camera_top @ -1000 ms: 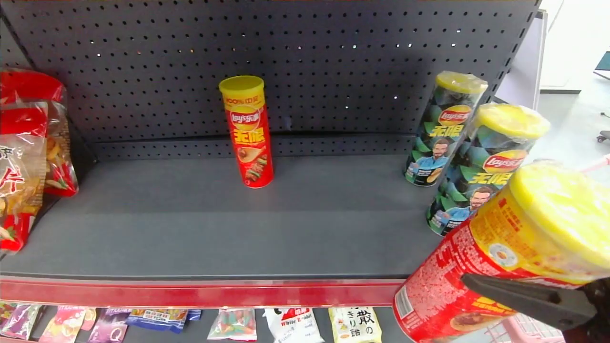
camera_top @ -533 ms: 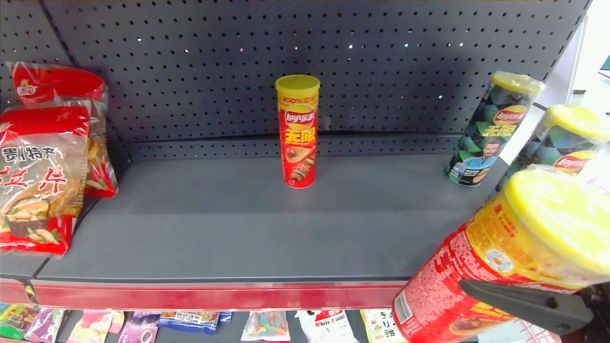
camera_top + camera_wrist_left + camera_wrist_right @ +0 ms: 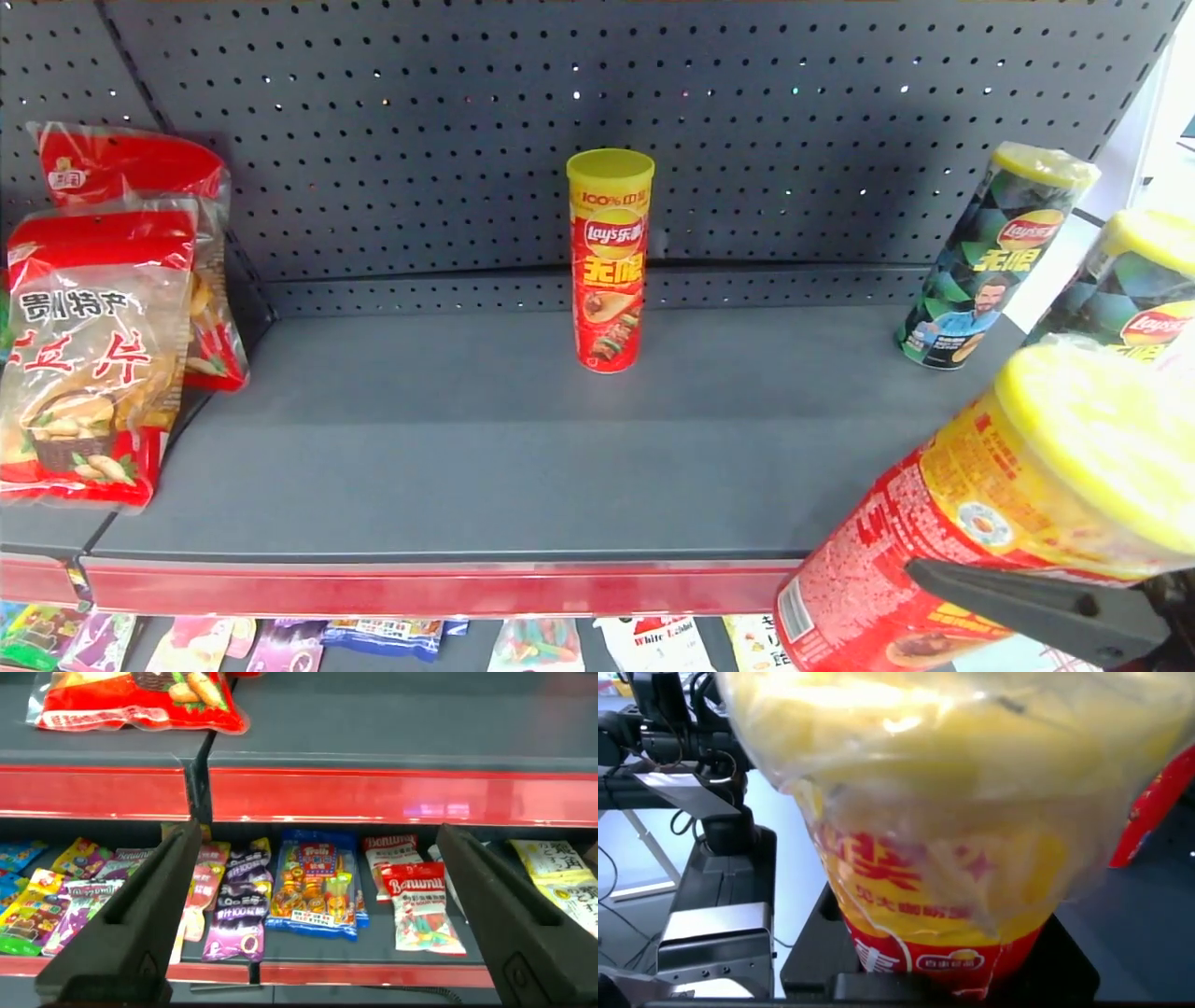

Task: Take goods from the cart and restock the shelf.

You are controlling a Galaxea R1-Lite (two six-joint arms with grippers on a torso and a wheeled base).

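Right hand (image 3: 1036,597) clamped on the red chip canister (image 3: 971,523), held just off the right front corner of the shelf (image 3: 485,448), long axis tilted: base low by the shelf lip, yellow lid up and rightward. Bare shelf floor ahead and leftward, toward the upright matching canister (image 3: 609,271) at the back. Left hand (image 3: 320,840) spread wide, holding nothing, low before the candy packets (image 3: 313,882). Likely need: stand the axis upright before setting down

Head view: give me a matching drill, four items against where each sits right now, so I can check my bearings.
1 upright red can
2 wrapped red can
3 green-patterned cans
4 snack bags

A left end of the shelf
B shelf middle, near the back
C shelf right end
D in the right gripper

Pairs: 1-B, 2-D, 3-C, 4-A
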